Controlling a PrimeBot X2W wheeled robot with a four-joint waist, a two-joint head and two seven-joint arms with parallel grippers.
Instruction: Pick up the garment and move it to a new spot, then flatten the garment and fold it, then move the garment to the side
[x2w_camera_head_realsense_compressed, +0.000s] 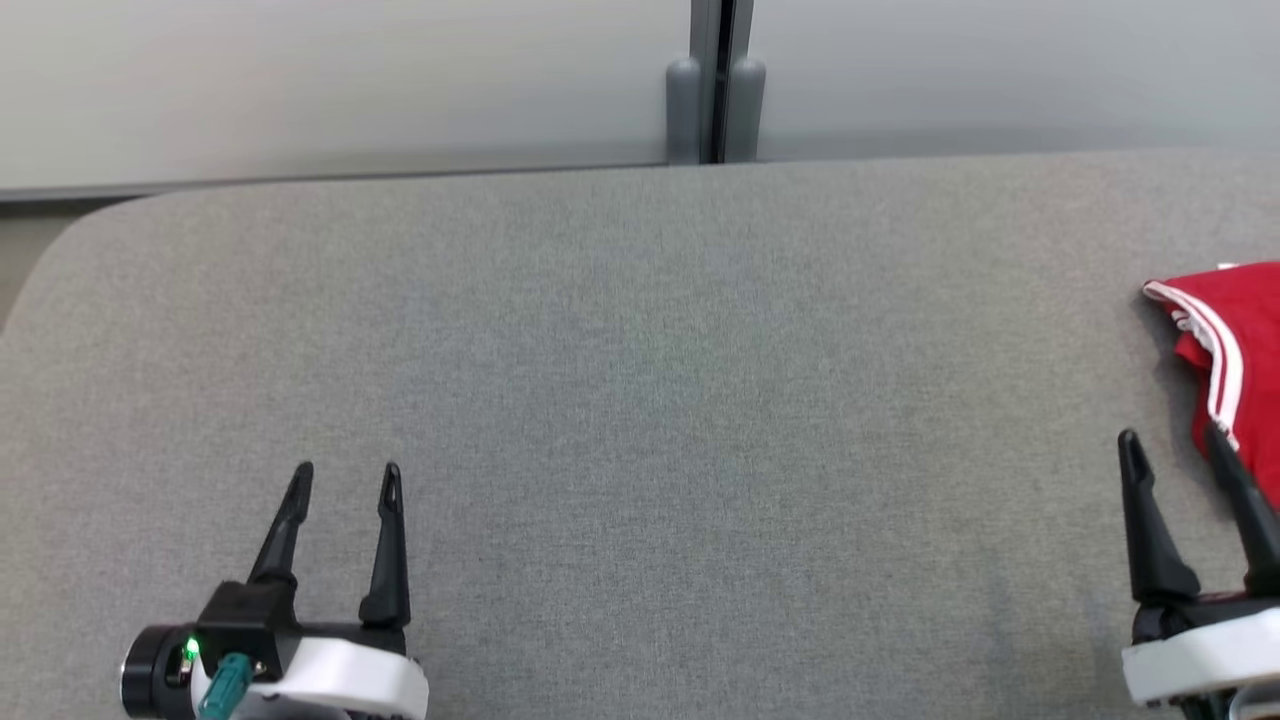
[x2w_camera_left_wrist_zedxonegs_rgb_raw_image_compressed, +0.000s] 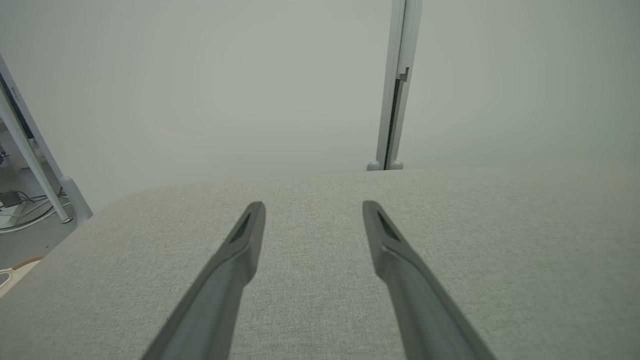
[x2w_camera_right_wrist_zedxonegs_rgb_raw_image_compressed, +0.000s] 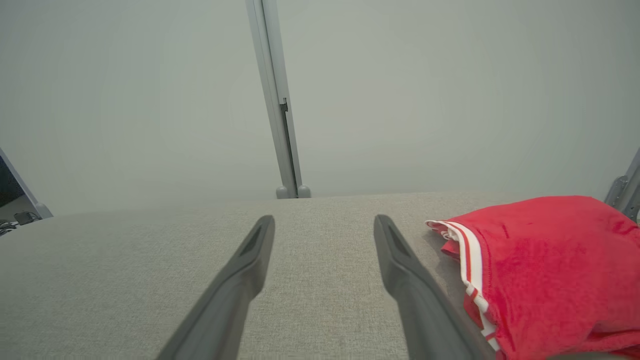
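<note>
A red garment (x2w_camera_head_realsense_compressed: 1230, 340) with white stripes along its hem lies bunched at the far right of the grey table (x2w_camera_head_realsense_compressed: 640, 380), partly cut off by the head view's edge. In the right wrist view the garment (x2w_camera_right_wrist_zedxonegs_rgb_raw_image_compressed: 540, 265) sits just right of the right finger. My right gripper (x2w_camera_head_realsense_compressed: 1172, 438) stands open beside the garment's near left edge, nothing between its fingers; its right finger overlaps the cloth in the head view. My left gripper (x2w_camera_head_realsense_compressed: 347, 472) is open and empty over the table's near left part, far from the garment.
The grey fabric-covered table (x2w_camera_left_wrist_zedxonegs_rgb_raw_image_compressed: 320, 225) has a rounded far left corner. Pale partition panels with a vertical post (x2w_camera_head_realsense_compressed: 715, 80) stand right behind its far edge. Cables and a stand leg (x2w_camera_left_wrist_zedxonegs_rgb_raw_image_compressed: 30, 150) lie on the floor beyond the table's left end.
</note>
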